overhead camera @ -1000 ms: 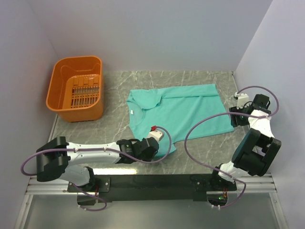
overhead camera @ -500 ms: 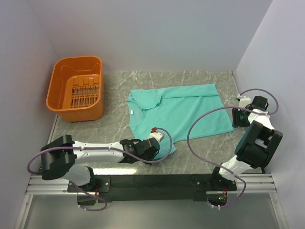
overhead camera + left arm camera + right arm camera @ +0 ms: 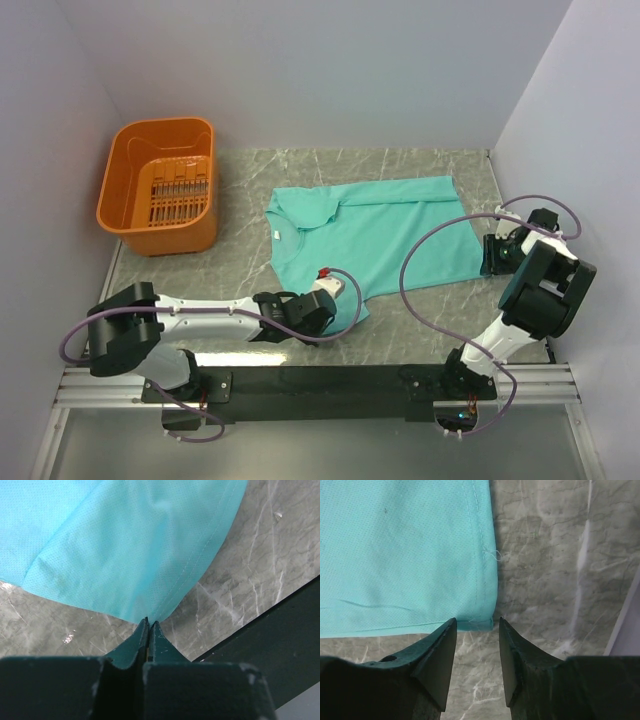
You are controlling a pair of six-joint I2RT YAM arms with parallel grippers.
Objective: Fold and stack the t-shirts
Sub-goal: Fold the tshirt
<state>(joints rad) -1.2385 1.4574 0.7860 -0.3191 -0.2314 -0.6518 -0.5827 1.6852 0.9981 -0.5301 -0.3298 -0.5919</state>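
One teal t-shirt [image 3: 380, 230] lies spread flat on the marble table, collar to the left, with a white neck label. My left gripper [image 3: 343, 312] is low at the shirt's near corner. In the left wrist view its fingers [image 3: 149, 622] are pressed together, and the t-shirt [image 3: 125, 545] cloth runs to a point at their tips. My right gripper [image 3: 491, 260] is at the shirt's right near corner. In the right wrist view its jaws [image 3: 476, 622] stand apart on either side of the hemmed corner of the t-shirt [image 3: 405, 555], with nothing pinched.
An orange plastic basket [image 3: 165, 236] stands at the back left, nothing in it. The black base rail [image 3: 320, 380] [image 3: 280, 645] runs along the near edge, close to my left gripper. The right wall [image 3: 627, 625] is close beside my right gripper.
My right gripper has come down at the shirt's right near corner, and its jaws have narrowed. The left gripper has stayed shut at the near corner.
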